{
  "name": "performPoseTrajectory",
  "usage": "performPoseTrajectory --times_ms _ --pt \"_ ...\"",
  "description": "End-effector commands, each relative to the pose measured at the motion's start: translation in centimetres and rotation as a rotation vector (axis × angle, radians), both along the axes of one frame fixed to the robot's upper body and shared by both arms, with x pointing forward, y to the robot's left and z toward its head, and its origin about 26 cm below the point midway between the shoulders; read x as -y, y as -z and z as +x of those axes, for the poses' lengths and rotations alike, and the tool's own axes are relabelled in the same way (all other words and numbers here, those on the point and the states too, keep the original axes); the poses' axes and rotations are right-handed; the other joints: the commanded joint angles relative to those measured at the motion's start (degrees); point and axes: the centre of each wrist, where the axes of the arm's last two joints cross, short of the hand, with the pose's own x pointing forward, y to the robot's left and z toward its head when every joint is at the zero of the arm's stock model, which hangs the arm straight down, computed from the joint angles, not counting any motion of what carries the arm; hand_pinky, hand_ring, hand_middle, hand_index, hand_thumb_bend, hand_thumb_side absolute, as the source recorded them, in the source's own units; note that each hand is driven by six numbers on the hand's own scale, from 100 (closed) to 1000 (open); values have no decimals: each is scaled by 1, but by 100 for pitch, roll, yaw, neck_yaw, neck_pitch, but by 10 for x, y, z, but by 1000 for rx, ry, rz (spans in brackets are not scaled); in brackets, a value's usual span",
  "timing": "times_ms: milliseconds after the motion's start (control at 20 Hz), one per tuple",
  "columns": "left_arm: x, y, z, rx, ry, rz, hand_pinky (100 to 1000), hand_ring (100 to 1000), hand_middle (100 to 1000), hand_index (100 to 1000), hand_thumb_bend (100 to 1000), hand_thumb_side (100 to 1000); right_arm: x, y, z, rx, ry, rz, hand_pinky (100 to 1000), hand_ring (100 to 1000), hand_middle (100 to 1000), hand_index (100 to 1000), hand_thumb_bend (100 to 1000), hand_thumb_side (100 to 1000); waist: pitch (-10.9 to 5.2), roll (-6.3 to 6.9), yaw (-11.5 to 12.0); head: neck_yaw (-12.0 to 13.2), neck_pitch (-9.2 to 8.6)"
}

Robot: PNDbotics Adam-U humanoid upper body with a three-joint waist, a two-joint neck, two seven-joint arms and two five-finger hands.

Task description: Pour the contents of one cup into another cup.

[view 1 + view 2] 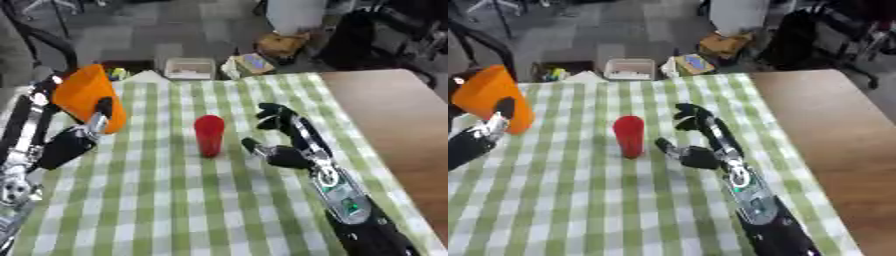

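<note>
Two cups show. One is a tall, narrow red plastic cup [209, 135] standing upright near the middle of the frame on the green-and-white checked tablecloth [175, 210]; its sides are plain and its inside cannot be seen. The other is a wide orange plastic cup [87, 96], broader at one end than the other, held in the air at the upper left of the frame and tilted. What it contains cannot be made out.

The left hand [80, 135] comes in from the left edge with its thumb and fingers curled round the orange cup; one dark finger lies across the cup's front wall. The right hand [284, 142] is held above the cloth just right of the red cup, near it but apart, with its fingers spread and relaxed and the thumb pointing toward the cup; it holds nothing.

The cloth covers the left and centre of the frame, and the bare brown wooden tabletop [394, 125] shows along the right side. Beyond the far table edge, at the upper middle, several boxes and bins sit on the floor.
</note>
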Motion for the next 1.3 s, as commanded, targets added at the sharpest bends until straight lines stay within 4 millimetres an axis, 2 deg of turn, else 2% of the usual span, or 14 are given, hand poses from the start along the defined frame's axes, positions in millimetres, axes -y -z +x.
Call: performPoseTrajectory --times_ms 50,400,700,900,1300 --pt "0 -19 -15 36 45 73 446 357 391 827 100 432 -9 -6 6 42 -25 -63 746 676 695 867 604 299 -121 37 60 -109 5" --pt "6 -25 -34 27 122 136 463 371 403 832 100 400 -21 7 13 49 -32 -150 756 709 712 876 622 325 -114 152 264 -287 -55" --pt "9 -23 -36 22 151 137 464 370 403 833 100 407 -23 15 15 55 -18 -180 758 711 714 877 623 330 -101 183 337 -335 -83" --pt "15 -18 -37 16 195 117 463 369 403 834 100 405 -20 16 21 42 38 -193 757 704 710 876 620 333 -87 208 492 -381 -107" --pt "14 -15 -38 2 186 118 463 368 402 835 100 407 -4 -5 34 83 127 -167 756 694 706 875 617 336 -93 134 457 -357 -147"
